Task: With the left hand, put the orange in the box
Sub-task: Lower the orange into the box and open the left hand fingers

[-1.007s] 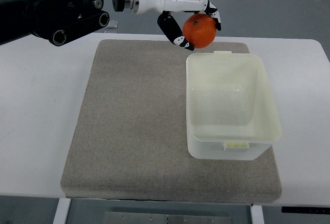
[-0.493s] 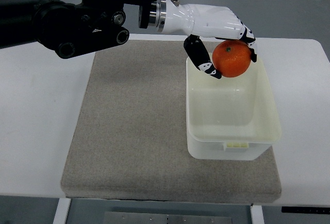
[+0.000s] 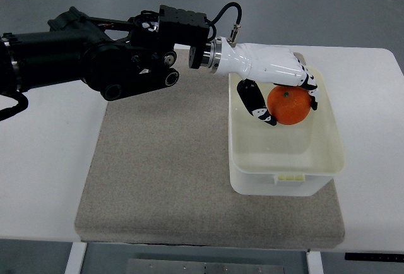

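Since the earlier frame the left hand point(image 3: 278, 91) has carried the orange point(image 3: 290, 105) from the box's far rim to a spot over its inside. The white fingers point(image 3: 257, 103) grasp the fruit, thumb underneath. The pale box point(image 3: 287, 173) sits on the grey mat point(image 3: 164, 173) atop the white desk point(image 3: 44, 160).

box point(image 3: 287, 163) on mat point(image 3: 164, 160), mat on table point(image 3: 44, 160)

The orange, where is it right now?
In the top view, the orange is right of centre, gripped by the left hand over the open white box standing on the grey mat.
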Motion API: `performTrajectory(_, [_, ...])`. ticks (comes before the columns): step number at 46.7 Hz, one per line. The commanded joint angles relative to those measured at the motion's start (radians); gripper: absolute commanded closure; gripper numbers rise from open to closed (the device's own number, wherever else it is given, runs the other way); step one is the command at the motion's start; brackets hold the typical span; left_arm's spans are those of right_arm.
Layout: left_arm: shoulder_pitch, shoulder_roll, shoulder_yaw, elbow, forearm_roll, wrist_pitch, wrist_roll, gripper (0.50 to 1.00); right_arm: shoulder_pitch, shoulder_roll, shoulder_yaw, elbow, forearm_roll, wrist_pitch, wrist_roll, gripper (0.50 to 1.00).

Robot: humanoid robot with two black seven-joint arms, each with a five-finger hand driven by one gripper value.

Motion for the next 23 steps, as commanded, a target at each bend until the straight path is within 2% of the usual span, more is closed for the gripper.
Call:
performTrajectory(1, [0.018, 0.0, 0.003, 0.001, 0.008, 0.0, 0.0, 1.0, 0.0, 0.0, 0.0, 0.0, 0.0, 0.0, 0.0, 0.574])
performTrajectory(19, [0.052, -0.006, -0.008, 0.013, 0.027, 0.001, 0.0, 1.0, 0.0, 0.0, 0.0, 0.0, 0.0, 0.0, 0.0, 0.574])
performTrajectory(20, [0.055, -0.006, -0.008, 0.013, 0.027, 0.001, 0.0, 0.99, 0.0, 0.0, 0.0, 0.0, 0.0, 0.0, 0.0, 0.574])
performTrajectory(21, [0.055, -0.006, -0.009, 0.012, 0.027, 0.001, 0.0, 0.946, 0.0, 0.0, 0.0, 0.0, 0.0, 0.0, 0.0, 0.574])
performTrajectory(23, [0.057, -0.006, -0.009, 0.012, 0.028, 0.001, 0.0, 0.9, 0.0, 0.0, 0.0, 0.0, 0.0, 0.0, 0.0, 0.574])
